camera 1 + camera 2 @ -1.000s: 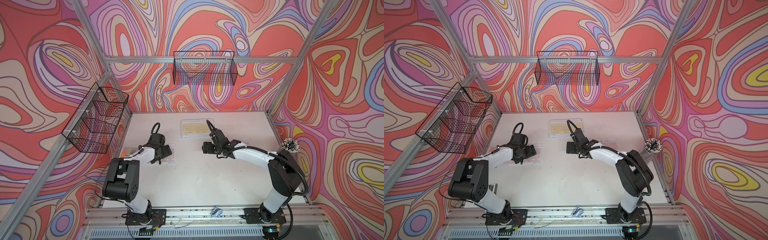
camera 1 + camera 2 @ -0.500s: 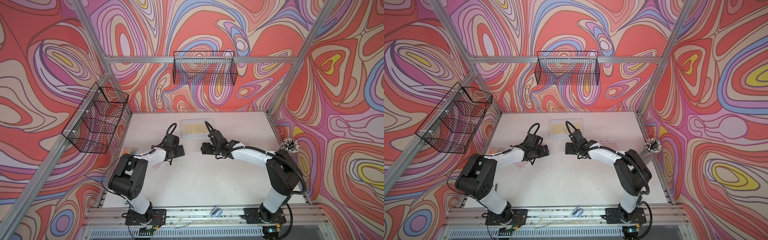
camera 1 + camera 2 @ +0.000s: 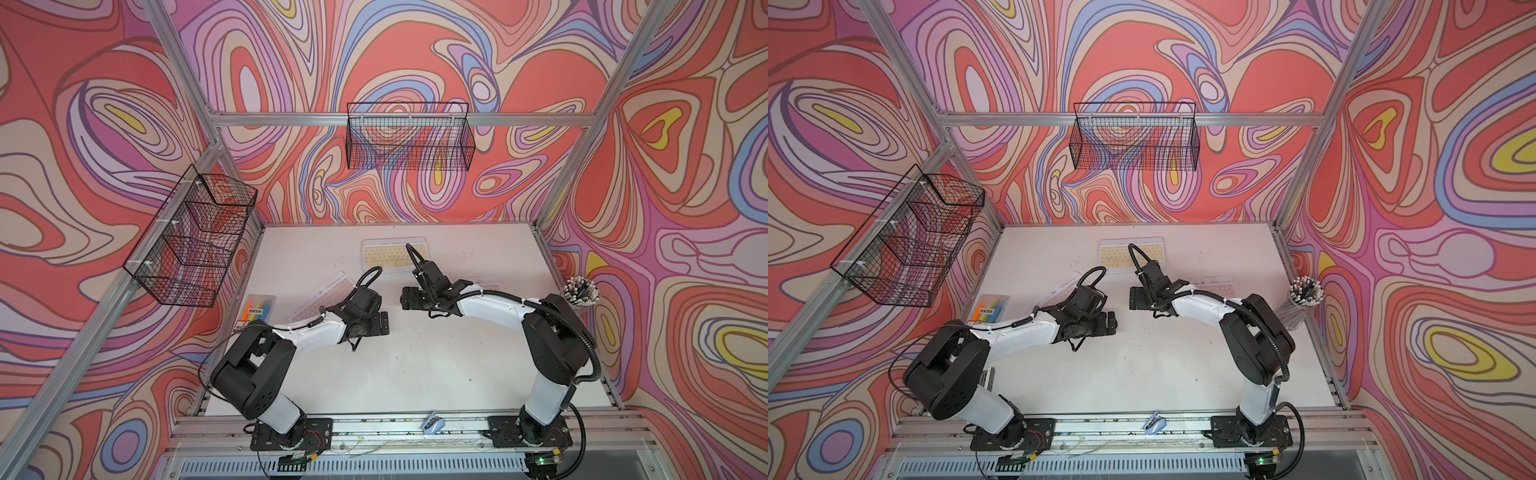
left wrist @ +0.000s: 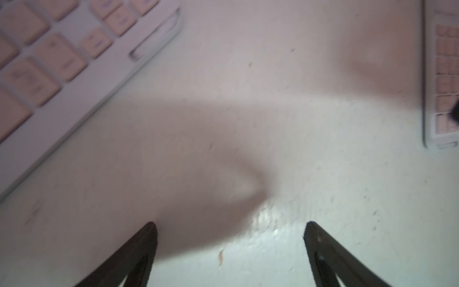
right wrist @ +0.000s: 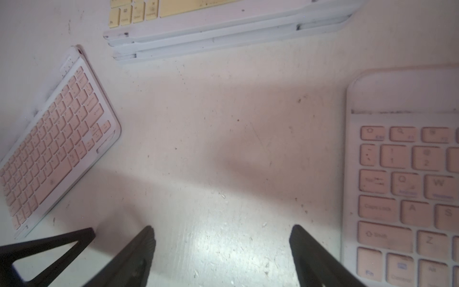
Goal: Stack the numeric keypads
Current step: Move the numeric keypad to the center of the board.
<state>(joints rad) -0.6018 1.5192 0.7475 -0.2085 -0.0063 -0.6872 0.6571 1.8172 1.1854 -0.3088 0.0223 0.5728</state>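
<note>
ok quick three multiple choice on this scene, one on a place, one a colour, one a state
1. The yellow keypad lies: A in a wire basket; B on top of other keypads; C in the right tool.
2. The keypad beside the left arm has keys that are: A green; B blue; C pink.
3. The left tool is: A open and empty; B shut on a keypad; C shut on a pen packet.
Key: 1 B, the right wrist view shows frames layered under it; 2 C, its keys read pink in a top view; 3 A, its fingers stand apart over bare table.
</note>
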